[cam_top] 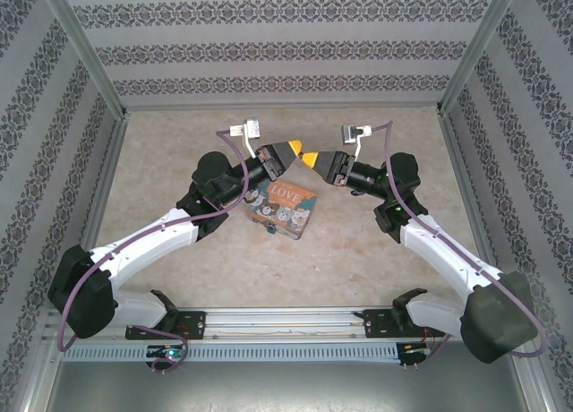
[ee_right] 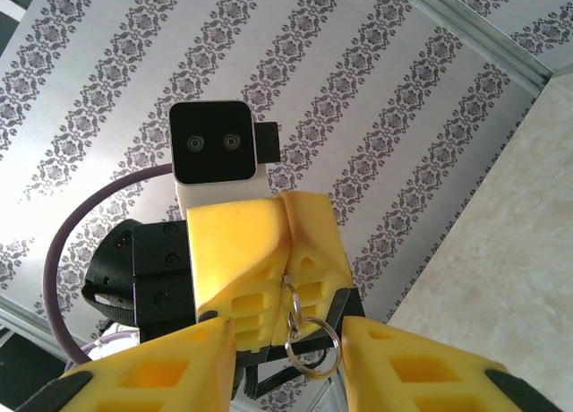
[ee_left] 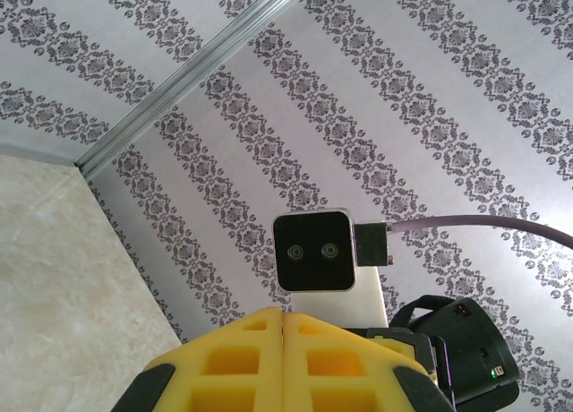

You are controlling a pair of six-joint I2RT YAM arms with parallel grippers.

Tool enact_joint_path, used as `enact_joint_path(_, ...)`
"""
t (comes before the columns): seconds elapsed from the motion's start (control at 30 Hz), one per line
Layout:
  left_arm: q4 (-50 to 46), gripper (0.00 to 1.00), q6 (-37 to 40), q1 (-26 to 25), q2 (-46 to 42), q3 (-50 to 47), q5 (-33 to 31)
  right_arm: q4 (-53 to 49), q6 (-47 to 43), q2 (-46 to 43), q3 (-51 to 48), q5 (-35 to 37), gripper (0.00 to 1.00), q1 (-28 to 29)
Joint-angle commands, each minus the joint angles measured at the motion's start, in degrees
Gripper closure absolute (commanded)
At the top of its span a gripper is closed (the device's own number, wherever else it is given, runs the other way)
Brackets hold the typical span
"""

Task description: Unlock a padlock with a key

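Note:
My left gripper [cam_top: 294,150] hangs above the table with its yellow fingers pressed together [ee_left: 285,315]. In the right wrist view the same shut fingers [ee_right: 260,251] pinch the key, whose blade is hidden between the pads. Two silver key rings [ee_right: 309,336] dangle from the seam. My right gripper [cam_top: 310,158] faces it tip to tip, open, with its fingers [ee_right: 421,376] spread either side of the rings and not touching them. The padlock [cam_top: 271,227] looks like a small dark speck at the near edge of the bear-print tin [cam_top: 285,204] below both grippers.
The LOVE tin lies mid-table on the beige surface [cam_top: 179,161]. Patterned walls [cam_top: 286,54] with metal corner posts enclose the back and both sides. The right arm's wrist camera [ee_left: 313,251] sits just beyond my left fingertips.

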Motion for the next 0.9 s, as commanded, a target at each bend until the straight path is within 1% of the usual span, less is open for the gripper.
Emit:
enact_joint_path(0.0,3.83,1.0,-0.58,0.62,-0.02,-0.47,-0.15,1.59,-0.11,0.09,0.3,0.22,0.67,-0.55)
enact_joint_path(0.1,4.07,1.0,-0.67,0.62,0.26,-0.35,-0.06,1.74,-0.09,0.59,0.57,0.09,0.71,-0.55)
enact_joint_path(0.27,4.21,1.0,-0.88,0.62,0.43,-0.41,-0.1,1.73,-0.18,1.32,1.0,-0.13,0.74,-0.28)
enact_joint_path(0.37,4.27,1.0,-0.9,0.62,0.49,-0.24,-0.02,1.7,-0.27,1.57,1.26,-0.03,0.74,-0.1)
enact_joint_path(0.53,4.24,1.0,-1.06,0.62,0.63,-0.15,-0.05,1.87,-0.31,1.77,2.01,-0.23,0.72,0.07)
enact_joint_path(0.6,4.27,1.0,-1.07,0.61,0.64,-0.23,-0.04,1.86,-0.36,1.77,2.22,-0.16,0.72,0.24)
enact_joint_path(0.73,4.45,1.0,-1.16,0.61,0.49,-0.65,-0.08,1.93,-0.49,1.86,2.33,0.04,0.77,0.57)
enact_joint_path(0.87,4.55,1.0,-1.22,0.62,0.44,-0.93,-0.11,1.95,-0.53,1.94,2.41,0.28,0.76,0.77)
